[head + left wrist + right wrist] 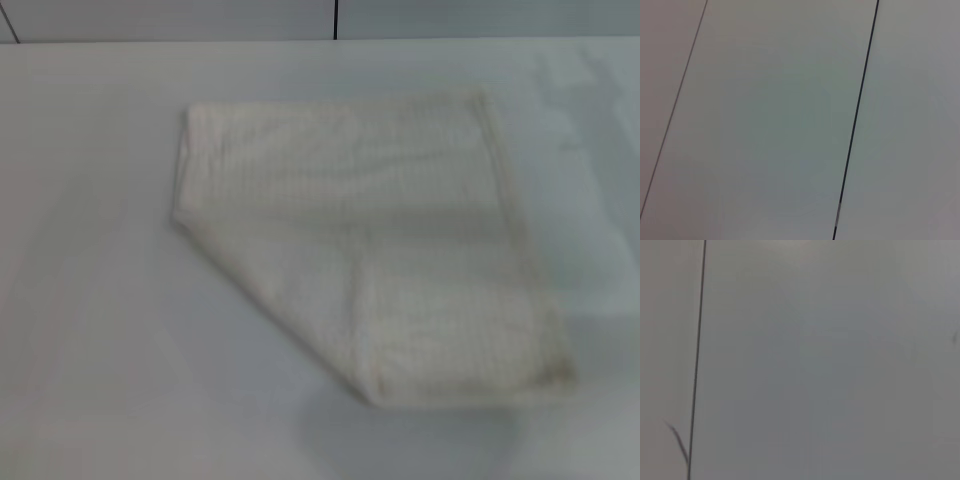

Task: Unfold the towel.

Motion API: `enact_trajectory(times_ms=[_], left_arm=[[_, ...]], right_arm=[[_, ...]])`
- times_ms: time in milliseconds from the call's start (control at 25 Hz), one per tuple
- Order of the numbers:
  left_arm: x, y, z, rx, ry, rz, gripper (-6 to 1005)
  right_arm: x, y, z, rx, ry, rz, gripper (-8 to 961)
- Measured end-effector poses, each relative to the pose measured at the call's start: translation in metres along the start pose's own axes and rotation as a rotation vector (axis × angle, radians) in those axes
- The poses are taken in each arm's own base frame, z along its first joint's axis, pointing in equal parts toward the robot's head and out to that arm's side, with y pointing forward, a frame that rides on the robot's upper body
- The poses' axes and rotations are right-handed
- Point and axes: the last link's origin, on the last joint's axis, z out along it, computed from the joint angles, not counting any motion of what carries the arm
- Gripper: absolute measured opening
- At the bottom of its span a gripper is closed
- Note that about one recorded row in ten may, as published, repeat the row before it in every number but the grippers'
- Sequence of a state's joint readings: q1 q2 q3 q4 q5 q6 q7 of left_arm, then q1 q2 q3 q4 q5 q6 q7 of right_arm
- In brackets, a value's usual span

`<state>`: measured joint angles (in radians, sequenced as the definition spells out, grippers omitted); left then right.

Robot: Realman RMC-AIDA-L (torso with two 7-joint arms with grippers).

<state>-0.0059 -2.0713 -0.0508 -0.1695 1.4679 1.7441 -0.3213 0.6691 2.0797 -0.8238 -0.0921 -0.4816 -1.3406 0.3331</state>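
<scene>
The towel (380, 240) is a cream cloth with a fine waffle texture and hemmed edges. It lies flat on the white table (100, 330) in the middle of the head view. Its near-left corner is folded over, leaving a diagonal fold edge from the left side down to the near edge. Neither gripper shows in the head view. The left wrist view and the right wrist view show only plain grey panels with thin dark seams, and no fingers and no towel.
The white table's far edge meets a grey wall (200, 18) with a dark vertical seam (335, 18). Bare table surface lies to the left of the towel and in front of it.
</scene>
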Motion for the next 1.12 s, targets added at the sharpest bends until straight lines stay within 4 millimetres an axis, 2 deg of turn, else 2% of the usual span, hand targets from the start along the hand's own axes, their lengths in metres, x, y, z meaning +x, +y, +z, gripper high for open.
enact_trajectory(times_ms=[480, 600, 1040, 1120], left_arm=[[0.001, -0.004, 0.0, 0.024, 0.003, 0.012, 219], [0.0, -0.004, 0.001, 0.027, 0.004, 0.01, 463], [-0.002, -0.004, 0.011, 0.02, -0.006, 0.011, 820], [-0.002, -0.004, 0.012, 0.019, -0.005, 0.01, 818]], right_arm=[[0.002, 0.004, 0.0, -0.002, 0.005, 0.009, 629], [0.002, 0.004, 0.0, -0.002, 0.005, 0.01, 629], [0.003, 0.002, -0.003, 0.003, 0.011, 0.007, 628], [0.003, 0.001, -0.003, 0.004, 0.011, 0.006, 628]])
